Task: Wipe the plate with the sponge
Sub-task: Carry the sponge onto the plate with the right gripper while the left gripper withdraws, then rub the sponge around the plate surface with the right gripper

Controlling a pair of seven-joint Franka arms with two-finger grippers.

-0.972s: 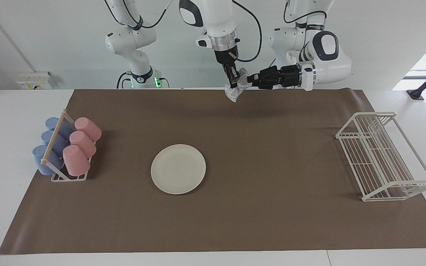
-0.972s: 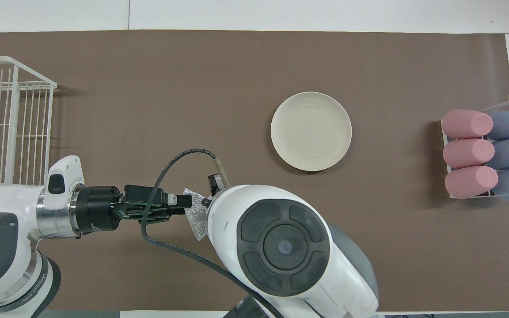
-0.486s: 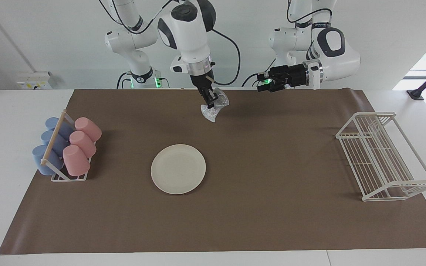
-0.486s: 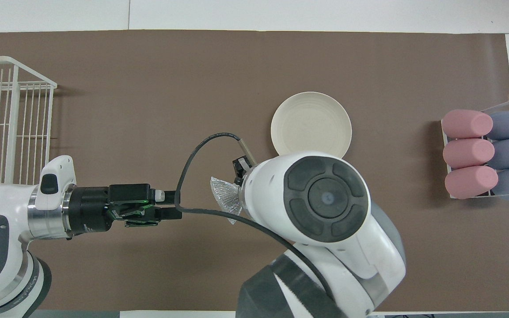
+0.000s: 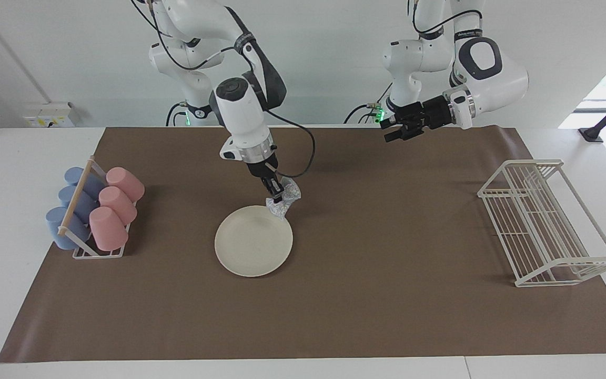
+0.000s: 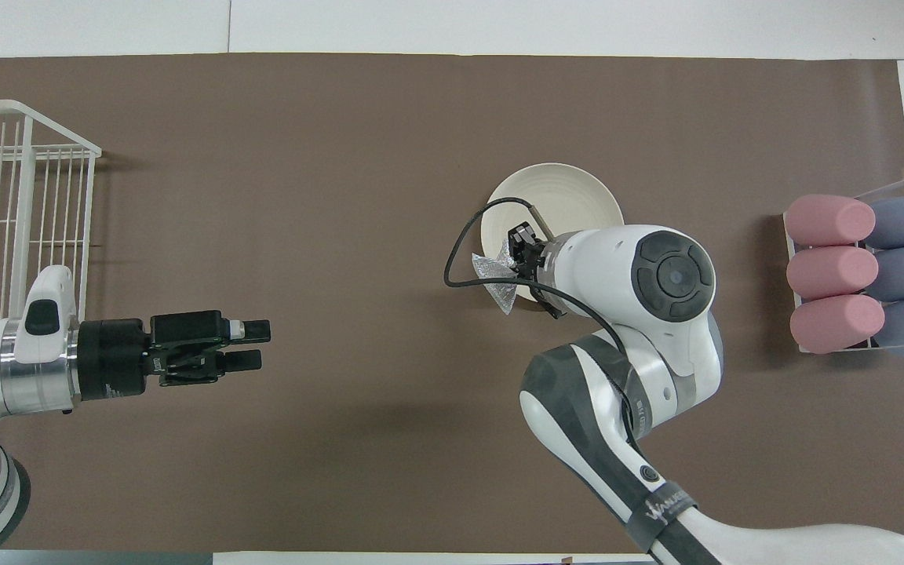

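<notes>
Here the plate (image 5: 253, 241) lies flat on the brown mat (image 5: 334, 316), a little left of centre in the facing view and right of centre, upper half, in the overhead view. The sponge (image 5: 283, 202) hangs just over the plate's rim on the side nearer the robots, crumpled and pinched in the right gripper (image 5: 276, 196), whose fingers are clamped on it. Whether the sponge touches the rim cannot be told. The right arm comes down from the upper left of the facing view, wrist angled toward the plate.

The left gripper (image 5: 393, 131) hovers over the mat's edge near the robots, upper right of centre in the facing view, pointing sideways with its fingers apart and nothing between them.

A cup rack (image 5: 95, 216) with pink and blue cups stands at the left of the facing view, a white wire rack (image 5: 545, 221) at the right.
</notes>
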